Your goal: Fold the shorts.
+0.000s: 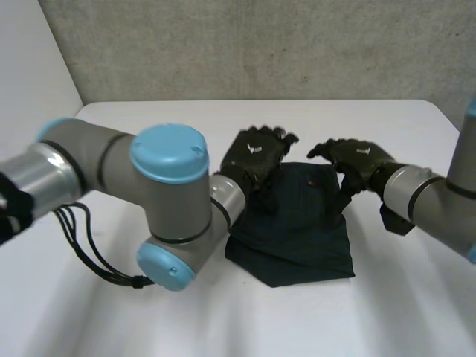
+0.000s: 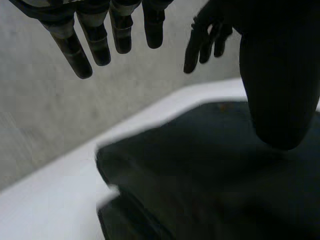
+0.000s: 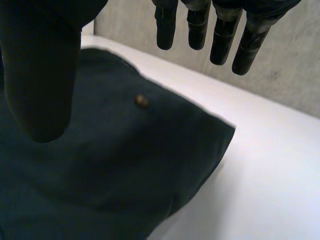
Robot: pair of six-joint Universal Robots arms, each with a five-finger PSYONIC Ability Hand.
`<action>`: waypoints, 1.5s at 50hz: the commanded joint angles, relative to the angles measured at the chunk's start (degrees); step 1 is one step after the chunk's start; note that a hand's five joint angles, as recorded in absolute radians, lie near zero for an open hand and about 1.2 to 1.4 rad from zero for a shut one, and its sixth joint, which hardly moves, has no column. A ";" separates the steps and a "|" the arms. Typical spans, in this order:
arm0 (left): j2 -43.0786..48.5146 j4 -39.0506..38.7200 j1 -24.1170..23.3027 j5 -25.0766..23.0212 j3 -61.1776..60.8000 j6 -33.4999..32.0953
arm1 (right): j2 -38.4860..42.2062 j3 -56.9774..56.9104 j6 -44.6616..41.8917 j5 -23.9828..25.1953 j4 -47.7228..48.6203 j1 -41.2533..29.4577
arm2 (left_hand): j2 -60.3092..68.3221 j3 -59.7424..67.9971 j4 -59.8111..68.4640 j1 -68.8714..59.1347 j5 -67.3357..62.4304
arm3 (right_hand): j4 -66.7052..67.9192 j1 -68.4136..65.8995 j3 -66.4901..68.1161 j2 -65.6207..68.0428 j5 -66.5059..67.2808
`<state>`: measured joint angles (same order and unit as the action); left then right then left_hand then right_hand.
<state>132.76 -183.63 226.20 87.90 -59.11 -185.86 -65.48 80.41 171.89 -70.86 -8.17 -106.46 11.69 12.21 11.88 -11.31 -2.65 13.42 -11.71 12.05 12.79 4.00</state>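
Dark navy fabric shorts (image 1: 294,230) are lying in a compact, seemingly part-folded shape in the middle of the white counter (image 1: 387,320). The black left hand (image 1: 256,152) is hovering over their far left corner and the black right hand (image 1: 357,158) over the far right one, probably lining up to take that far edge. The fingers (image 2: 100,45) of both hands are hanging straight and wide, gripping nothing.

We see dark navy fabric shorts (image 1: 294,230) lying folded on the white table (image 1: 387,312). The black left hand (image 1: 256,152) is at their far left corner and the black right hand (image 1: 357,158) at their far right corner, near each other but apart. A grey concrete wall (image 1: 260,44) stands behind.
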 commanded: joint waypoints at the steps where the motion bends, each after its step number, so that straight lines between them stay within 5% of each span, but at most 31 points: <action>1: 6.20 7.49 0.56 4.46 2.51 -1.87 | 6.58 1.94 -2.78 -1.55 5.44 -0.50 | 2.57 2.04 2.37 -2.95 -1.60 | -3.42 1.71 -2.05 -2.79 -4.00; 9: 6.46 9.17 0.04 12.46 -1.17 -10.83 | 10.11 2.12 -13.84 -6.92 5.80 -0.50 | 1.56 1.03 1.36 -1.94 -0.59 | -3.42 1.71 -2.05 -2.79 -4.00; 24: 1.55 9.17 -0.76 12.64 -3.03 -12.25 | 6.61 1.95 -17.38 -7.54 5.98 -0.50 | -0.63 -1.16 -0.82 0.25 1.59 | -3.42 1.71 -2.05 -2.79 -4.00; 31: -12.94 8.99 0.64 12.64 -2.85 -10.58 | -5.78 0.02 -15.36 -9.38 6.50 -0.32 | -1.30 -1.83 -1.50 0.92 2.27 | -3.42 1.71 -2.05 -2.79 -4.00; 35: -22.00 9.87 4.33 12.65 -2.15 -8.12 | -11.24 -4.63 -10.80 -16.31 5.98 -0.06 | -0.97 -1.50 -1.16 0.59 1.93 | -3.42 1.71 -2.05 -2.79 -4.00; 41: -29.92 22.60 10.84 12.38 -1.09 -4.35 | -13.27 -12.28 -5.17 -21.87 -1.92 0.20 | -1.30 -1.83 -1.49 0.92 2.27 | -3.42 1.71 -2.05 -2.79 -4.00; 49: -33.26 30.44 17.87 5.27 -1.09 1.46 | -13.36 -15.90 -4.55 -20.64 -10.11 0.20 | -1.64 -2.17 -1.83 1.26 2.60 | -3.42 1.71 -2.05 -2.79 -4.00; 60: -35.46 29.39 18.40 3.77 -4.51 6.47 | -13.53 -13.44 -4.64 -18.09 -10.19 -0.23 | -1.69 -2.21 -1.88 1.31 2.65 | -3.42 1.71 -2.05 -2.79 -4.00; 69: -36.60 19.99 17.96 4.29 -10.05 7.00 | -11.69 -9.31 -4.11 -4.74 -10.11 -0.41 | -1.69 -2.21 -1.88 1.31 2.65 | -3.42 1.71 -2.05 -2.79 -4.00; 75: -36.78 18.14 17.79 4.38 -11.29 6.91 | 3.24 -8.16 -4.81 0.37 -9.67 -2.51 | -1.69 -2.21 -1.88 1.31 2.65 | -3.42 1.71 -2.05 -2.79 -4.00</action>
